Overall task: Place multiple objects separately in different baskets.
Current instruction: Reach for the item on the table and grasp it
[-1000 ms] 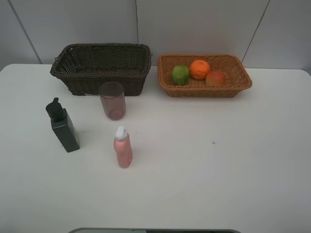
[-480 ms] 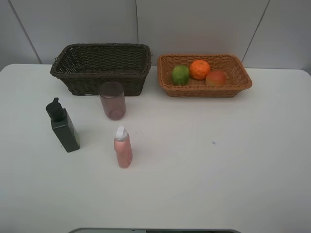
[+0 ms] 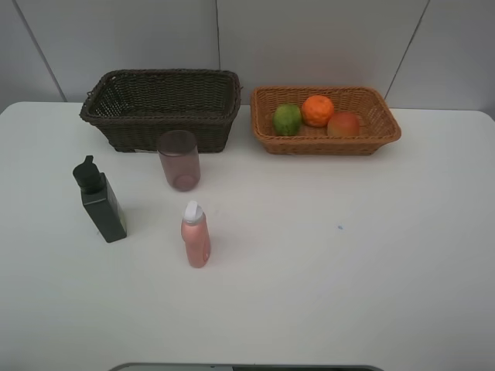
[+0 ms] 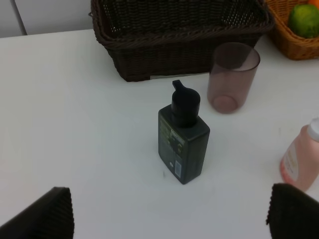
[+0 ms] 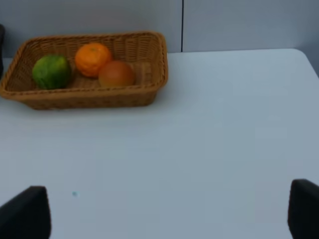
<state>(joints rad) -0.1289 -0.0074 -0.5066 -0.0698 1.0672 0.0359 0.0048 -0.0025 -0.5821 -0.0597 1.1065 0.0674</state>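
Here's the white table [image 3: 348, 270], wide and bare-topped, with both baskets lined up along its far edge by the wall. On the left sits the dark brown basket [image 3: 139, 131], the deeper of the two, tightly woven with a thick rolled rim. Just beside it on the right is the light orange-tan basket [image 3: 325, 144], shallower, with flaring sides. All three fruits are inside it. Out on the open table, the black pump bottle [image 3: 102, 202] stands upright at the left, square-bodied with a stubby pump head and a small label on its side. The translucent pink cup [image 3: 179, 161] is upright too, mouth up, just in front of the dark basket's front wall. Nearer the camera stands the pink bottle [image 3: 196, 239], slim, rosy and topped with a white cap, well apart from the black one. In the tan basket, the green oval fruit [image 3: 287, 119] lies to the left. The orange [image 3: 318, 110] sits in the middle toward the back, and the red-yellow round fruit [image 3: 343, 124] is right beside it. The left gripper [image 4: 169, 214] hangs above the table, fingers spread wide, the pump bottle ahead of it and untouched. The right gripper [image 5: 164, 211] is spread just as wide, holding nothing, facing the fruit basket from well back.
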